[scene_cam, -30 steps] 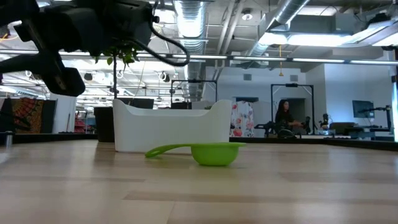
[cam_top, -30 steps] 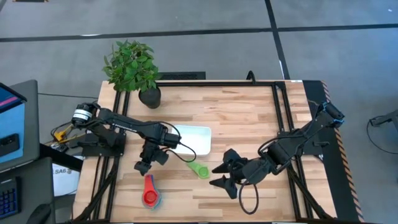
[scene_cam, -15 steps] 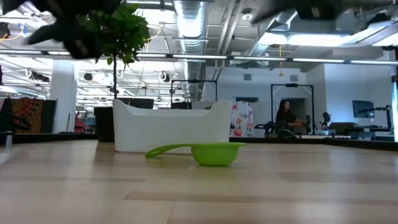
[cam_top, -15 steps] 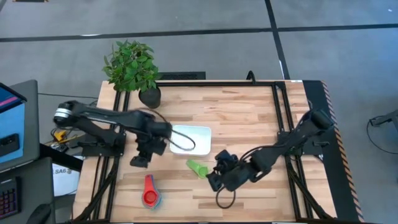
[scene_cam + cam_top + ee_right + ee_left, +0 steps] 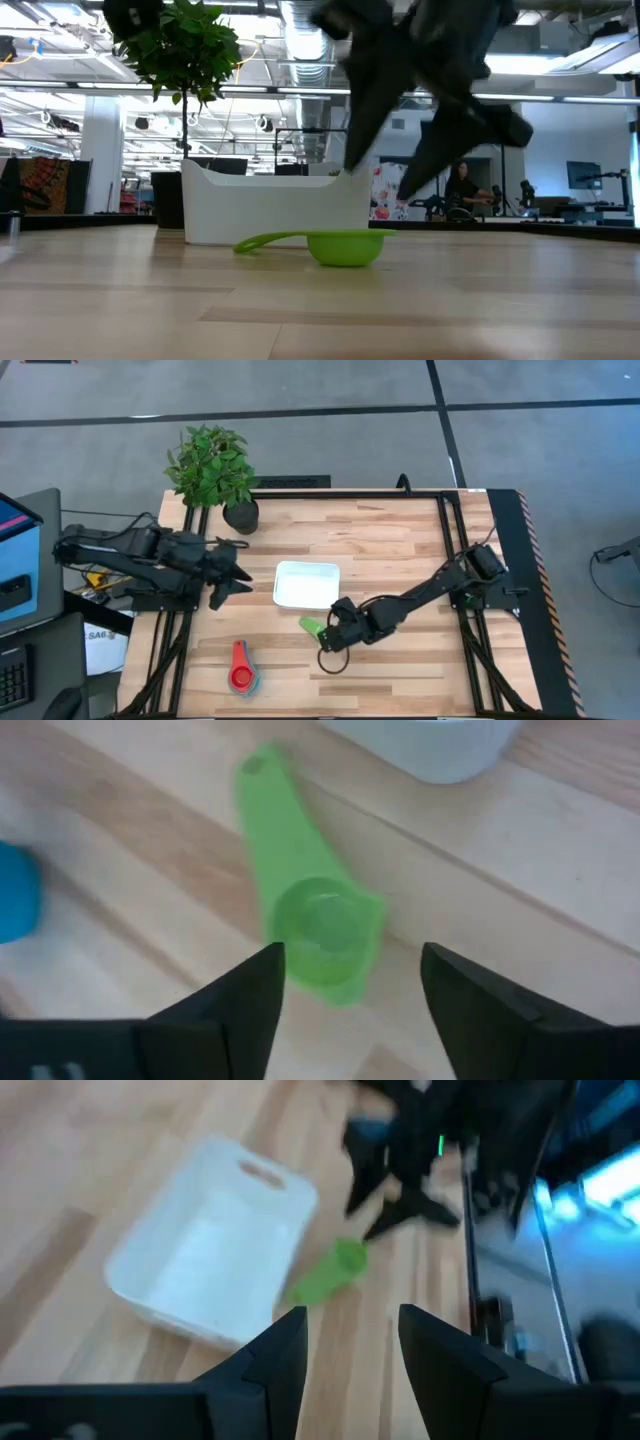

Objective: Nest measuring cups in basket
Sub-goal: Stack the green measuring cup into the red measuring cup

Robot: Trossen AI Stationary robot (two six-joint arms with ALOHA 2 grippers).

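One green measuring cup (image 5: 314, 626) is what the coming move turns on. From above, it lies on the worktop (image 5: 400, 550) just in front of the white basket (image 5: 307, 584), apart from it, its long axis slanting. The right pincer (image 5: 331, 638) is right beside the cup, far nearer than the left pincer (image 5: 228, 573), which waits near the worktop's left edge. A stack of cups (image 5: 240, 673), red on top, lies well apart, toward the front left.

At worktop level, the green cup (image 5: 335, 245) rests flat, bowl up, handle pointing left, with the basket (image 5: 275, 205) behind it. The right pincer (image 5: 425, 115) hangs above the bowl, its fingers spread and empty, with clear room on either side.

The left wrist view shows its own pincer (image 5: 345, 1365) parted, grasping nothing, far from the cup (image 5: 328, 1274).

In the right wrist view, the fingers (image 5: 245, 1005) straddle the green bowl (image 5: 318, 932); the handle runs away toward the basket's corner (image 5: 440, 745).
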